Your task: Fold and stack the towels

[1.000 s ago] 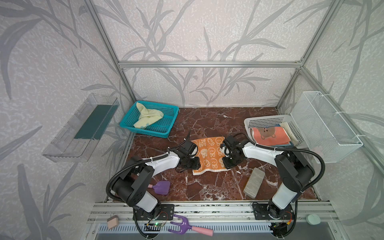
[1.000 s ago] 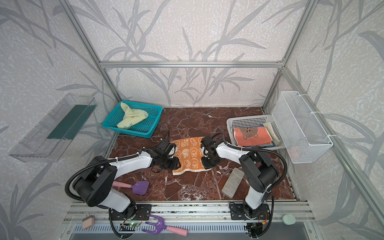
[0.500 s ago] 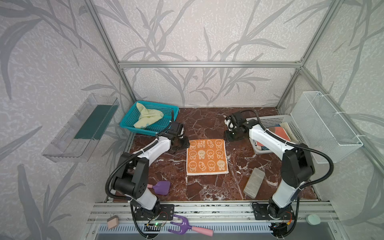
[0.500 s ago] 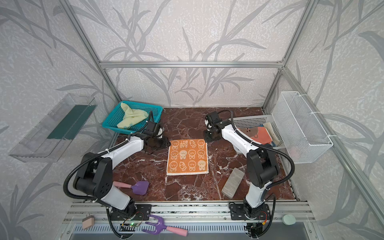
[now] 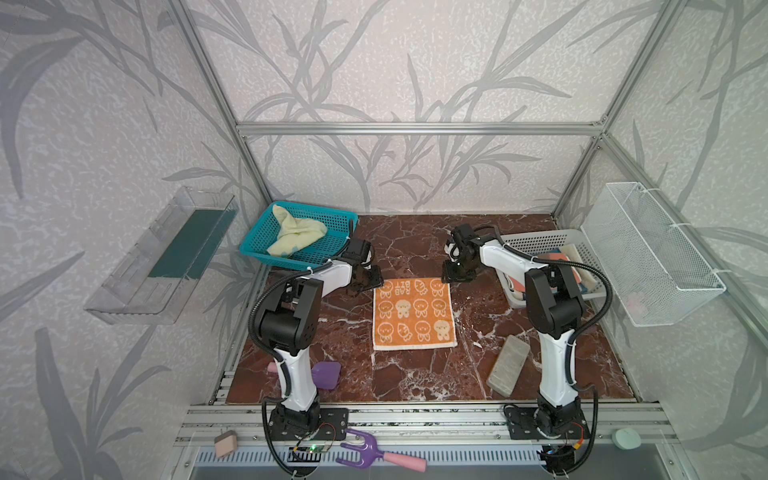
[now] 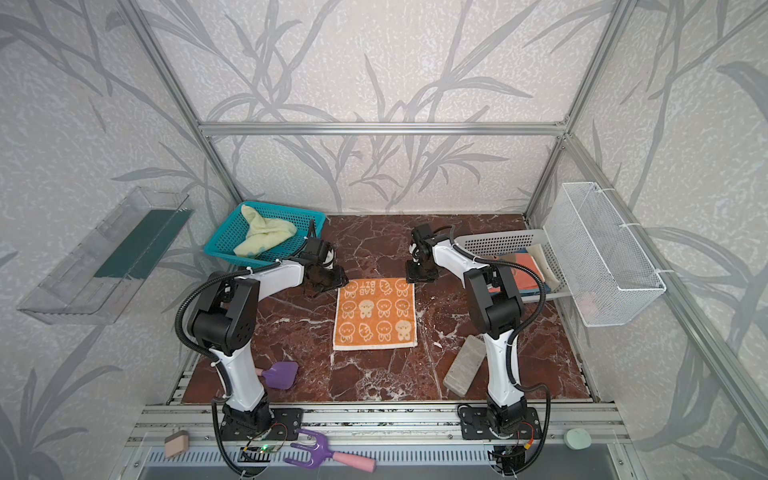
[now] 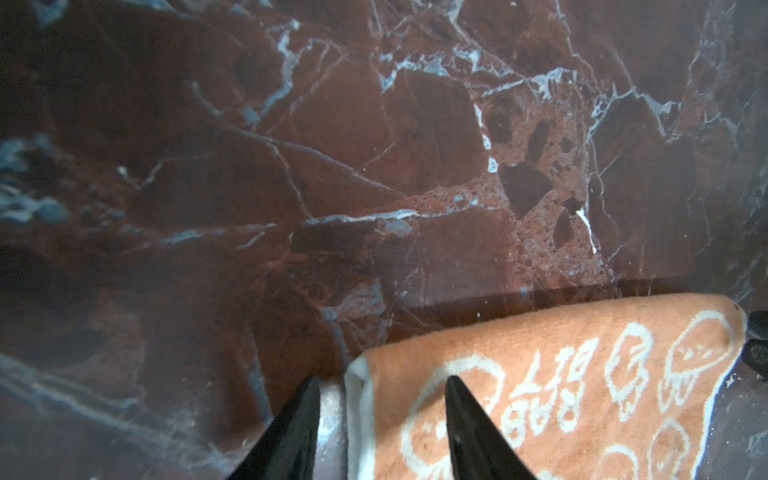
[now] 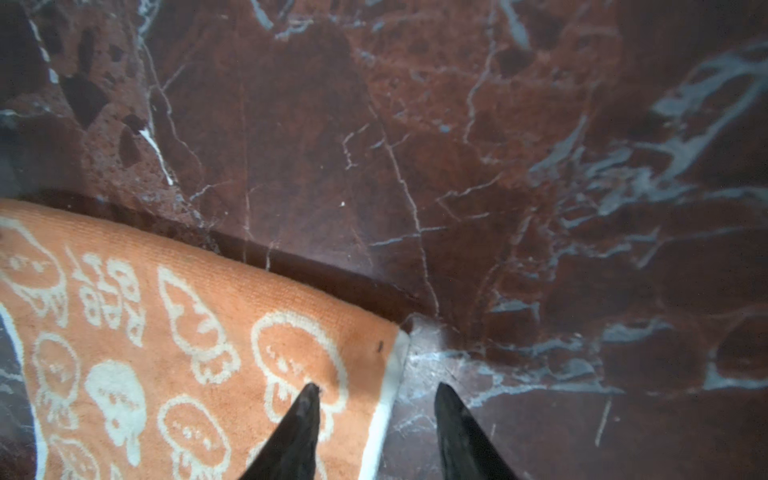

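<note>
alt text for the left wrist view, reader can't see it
The corner of an orange towel with white cartoon figures lies on a dark red marble table. The left gripper, its two black fingers apart, straddles the towel's white edge.

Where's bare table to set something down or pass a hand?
Free: back strip between teal basket and tray; front strip between scoop and block, near side of the towel. Crowded: towel's far corners, with left pincer and right pincer.
</note>
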Robot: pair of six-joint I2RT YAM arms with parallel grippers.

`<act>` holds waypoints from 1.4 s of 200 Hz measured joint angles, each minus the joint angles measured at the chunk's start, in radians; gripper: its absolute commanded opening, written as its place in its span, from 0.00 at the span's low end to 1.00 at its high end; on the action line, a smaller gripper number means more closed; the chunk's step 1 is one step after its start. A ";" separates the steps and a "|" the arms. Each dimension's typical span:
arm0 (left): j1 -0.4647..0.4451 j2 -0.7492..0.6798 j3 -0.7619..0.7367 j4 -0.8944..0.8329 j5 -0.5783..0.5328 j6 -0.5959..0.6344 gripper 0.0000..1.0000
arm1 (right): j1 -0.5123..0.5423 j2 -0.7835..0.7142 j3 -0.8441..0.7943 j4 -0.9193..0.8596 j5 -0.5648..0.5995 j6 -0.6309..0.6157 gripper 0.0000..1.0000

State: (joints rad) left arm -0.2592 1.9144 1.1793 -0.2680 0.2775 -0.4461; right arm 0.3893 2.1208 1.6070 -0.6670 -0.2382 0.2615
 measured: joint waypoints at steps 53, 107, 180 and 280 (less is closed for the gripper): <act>0.007 0.023 0.008 0.038 0.063 0.001 0.31 | 0.000 0.056 0.020 0.013 -0.026 -0.002 0.21; 0.025 0.025 0.003 0.089 0.139 0.029 0.00 | -0.009 0.071 0.054 0.011 -0.026 -0.015 0.00; 0.046 -0.093 -0.031 0.204 0.227 0.090 0.00 | -0.022 0.018 0.082 0.046 -0.022 -0.069 0.00; 0.063 -0.246 -0.366 0.425 0.290 0.068 0.00 | -0.022 -0.291 -0.369 0.312 -0.116 -0.051 0.00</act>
State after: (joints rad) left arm -0.1967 1.6688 0.8131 0.1570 0.5671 -0.3786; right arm 0.3676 1.8301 1.2381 -0.3550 -0.3542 0.2100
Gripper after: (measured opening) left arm 0.048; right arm 0.048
